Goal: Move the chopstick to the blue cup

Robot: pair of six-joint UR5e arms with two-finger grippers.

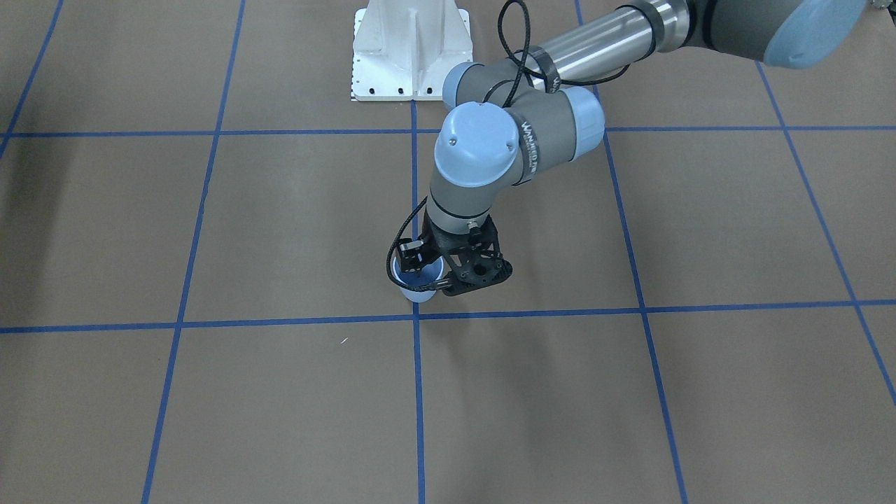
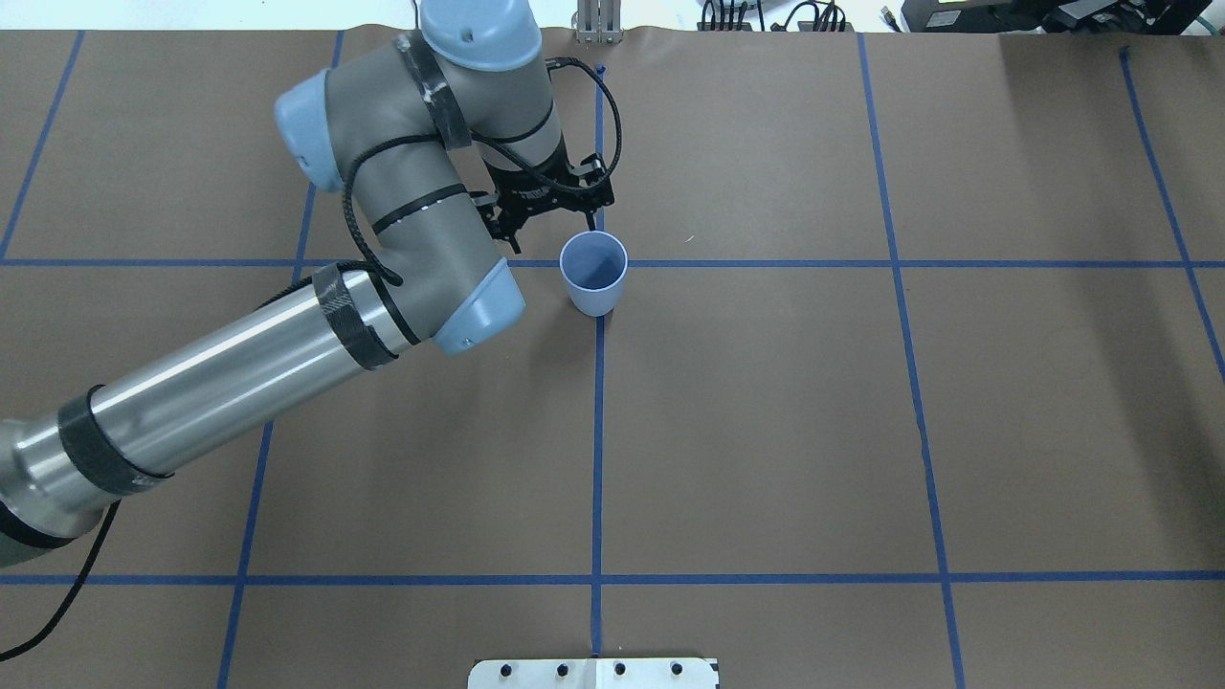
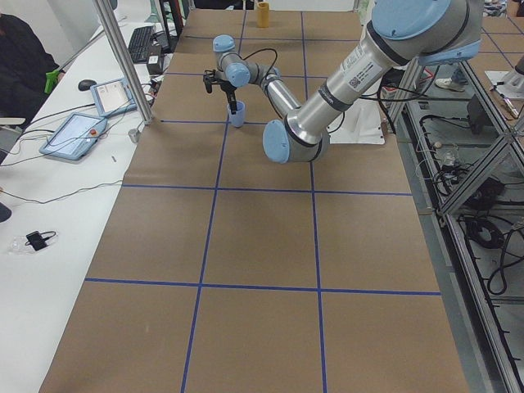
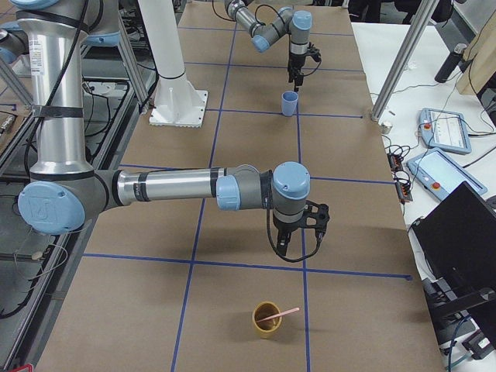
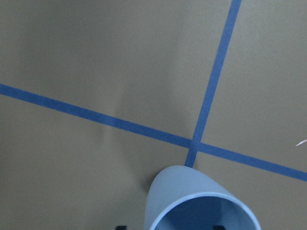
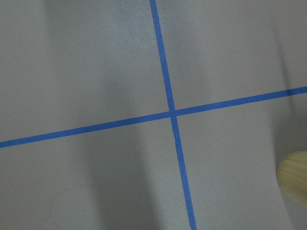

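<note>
Chopstick (image 4: 279, 313) is lying in a tan cup (image 4: 266, 322) at lower centre, well apart from the blue cup (image 2: 593, 277), where the left pincer (image 2: 553, 230) is hovering open and empty. Right pincer (image 4: 298, 240): open and empty, hovering near the tan cup. It should be gripping the raised end squarely.

Even light, soft shadows (wrist views slightly blurred).

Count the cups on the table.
2. Pale-blue plastic tumbler stands at a blue tape crossing; tan round cup, holding a thin pale-pink chopstick, sits at the robot's right end.

Grey arm (image 2: 421, 234), pale-blue joint caps (image 2: 476, 29), silver tube (image 2: 220, 383), black cable (image 2: 350, 206)
</note>
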